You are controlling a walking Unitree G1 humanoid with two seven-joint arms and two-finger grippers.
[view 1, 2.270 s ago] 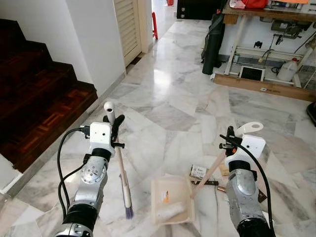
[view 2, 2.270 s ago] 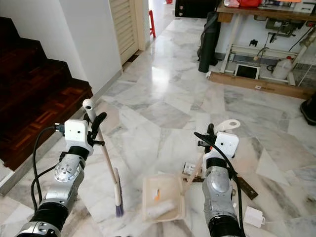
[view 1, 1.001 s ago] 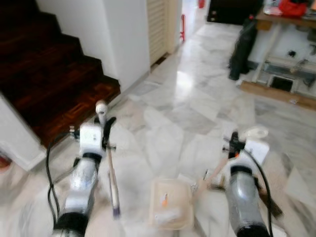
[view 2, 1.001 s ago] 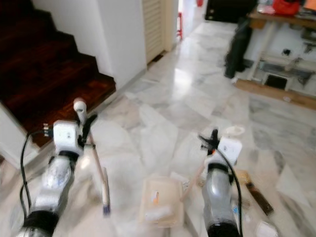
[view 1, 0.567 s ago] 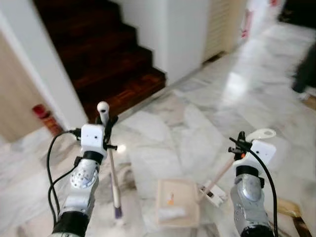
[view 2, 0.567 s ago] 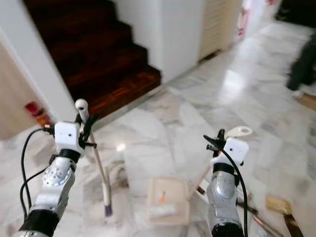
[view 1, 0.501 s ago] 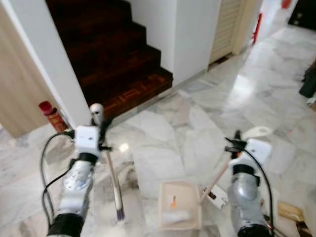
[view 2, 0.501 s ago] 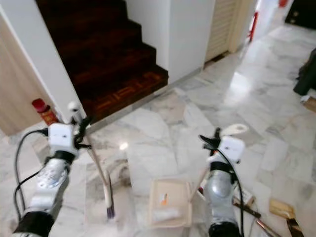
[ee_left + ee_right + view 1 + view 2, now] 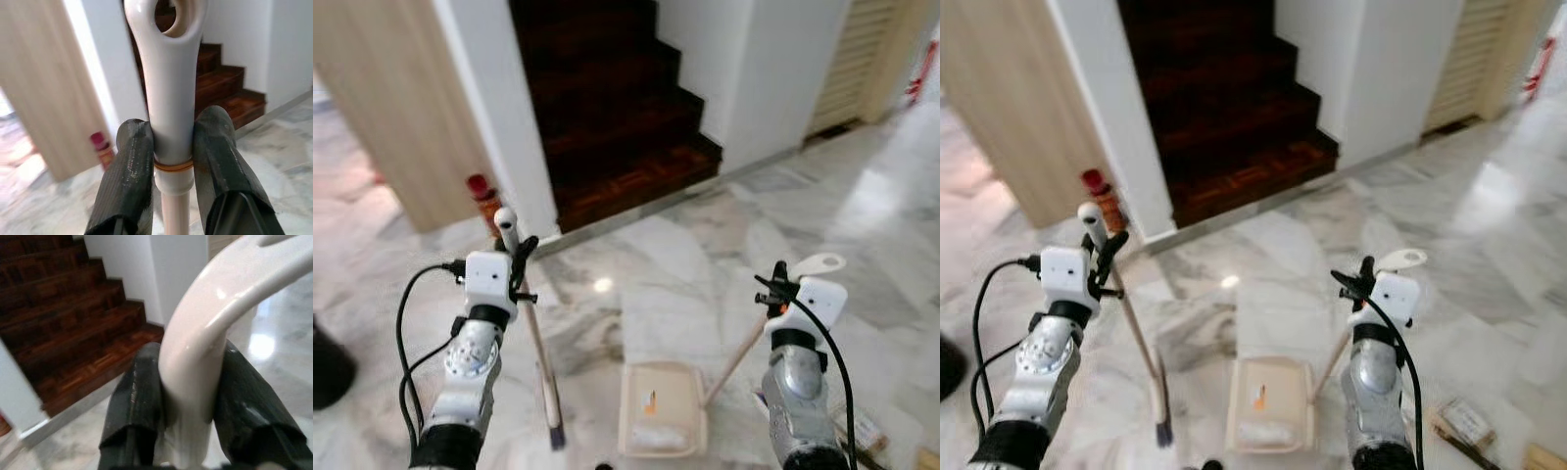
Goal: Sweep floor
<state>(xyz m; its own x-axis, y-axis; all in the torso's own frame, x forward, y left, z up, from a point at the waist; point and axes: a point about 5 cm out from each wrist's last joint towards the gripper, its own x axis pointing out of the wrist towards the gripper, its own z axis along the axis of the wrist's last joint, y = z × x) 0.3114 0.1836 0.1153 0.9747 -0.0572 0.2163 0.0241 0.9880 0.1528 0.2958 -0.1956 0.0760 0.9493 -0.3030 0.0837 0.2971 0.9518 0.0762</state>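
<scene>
Left gripper point(image 9: 517, 262) pinching broom point(image 9: 539, 364) at handle top; shaft slanting down, bristles on marble floor point(image 9: 685, 264) just left of dustpan point(image 9: 661, 407). Right gripper point(image 9: 781, 285) clamped on dustpan handle, which runs down-left to the pan. Robot turning leftward, broom and dustpan held.

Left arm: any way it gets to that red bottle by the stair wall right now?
Probably not. The left end effector is shut on the broom handle, and the red bottle stands farther off at the wall's foot, beyond the arm. It would have to step closer and drop the broom.
</scene>
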